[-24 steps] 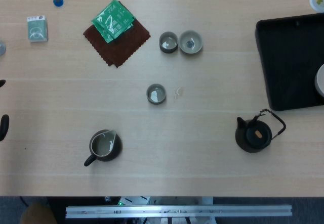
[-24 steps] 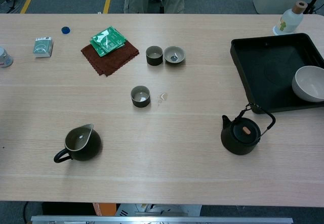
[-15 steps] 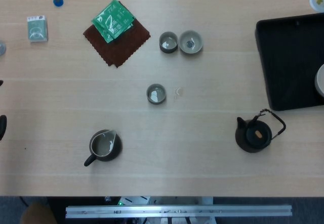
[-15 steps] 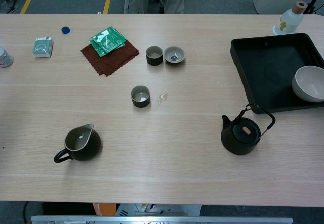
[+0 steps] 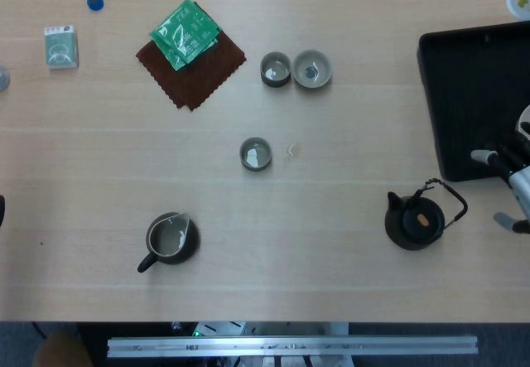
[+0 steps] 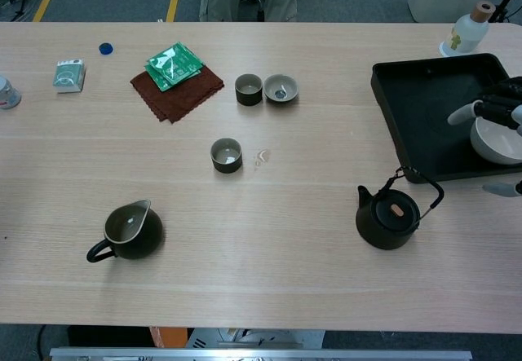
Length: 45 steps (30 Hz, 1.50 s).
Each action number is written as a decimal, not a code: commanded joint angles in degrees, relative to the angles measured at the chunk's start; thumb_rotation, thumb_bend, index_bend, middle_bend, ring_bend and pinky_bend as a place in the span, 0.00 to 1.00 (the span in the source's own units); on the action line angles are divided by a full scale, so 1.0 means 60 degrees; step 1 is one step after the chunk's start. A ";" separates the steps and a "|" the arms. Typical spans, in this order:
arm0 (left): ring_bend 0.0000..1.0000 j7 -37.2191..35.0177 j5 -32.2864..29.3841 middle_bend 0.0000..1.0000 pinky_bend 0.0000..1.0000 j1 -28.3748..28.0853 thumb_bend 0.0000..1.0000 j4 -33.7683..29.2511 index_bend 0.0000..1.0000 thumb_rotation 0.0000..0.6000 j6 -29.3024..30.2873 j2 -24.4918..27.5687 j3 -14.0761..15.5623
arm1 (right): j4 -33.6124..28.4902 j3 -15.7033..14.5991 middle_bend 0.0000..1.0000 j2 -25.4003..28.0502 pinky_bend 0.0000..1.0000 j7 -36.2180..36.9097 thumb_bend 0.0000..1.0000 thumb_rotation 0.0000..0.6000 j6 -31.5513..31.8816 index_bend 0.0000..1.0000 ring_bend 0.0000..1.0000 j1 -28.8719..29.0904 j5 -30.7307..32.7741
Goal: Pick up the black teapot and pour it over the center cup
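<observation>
The black teapot (image 5: 414, 222) (image 6: 388, 218) stands upright at the right front of the table, its wire handle leaning to the right. The center cup (image 5: 255, 153) (image 6: 226, 155) sits mid-table, well to the teapot's left. My right hand (image 5: 517, 181) (image 6: 497, 112) shows at the right edge, right of the teapot and apart from it. Its fingers (image 5: 484, 157) are spread and it holds nothing. Of my left hand only a dark sliver (image 5: 1, 210) shows at the left edge of the head view.
Two more cups (image 5: 276, 69) (image 5: 312, 69) stand behind the center cup. A dark pitcher (image 5: 170, 239) sits front left. A brown cloth (image 5: 195, 65) with a green packet lies back left. The black tray (image 6: 424, 108) at right holds a white bowl (image 6: 493, 145).
My right hand has come into view from the right edge, beside the teapot. My left hand has drawn back almost out of the left edge. The objects have not moved.
</observation>
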 commanded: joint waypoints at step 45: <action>0.12 -0.0737 -0.0101 0.13 0.11 0.0221 0.42 0.0261 0.15 1.00 -0.0081 0.0239 0.0135 | 0.1448 0.0763 0.14 -0.2876 0.11 -0.3181 0.00 1.00 -0.1733 0.08 0.01 0.1686 0.2276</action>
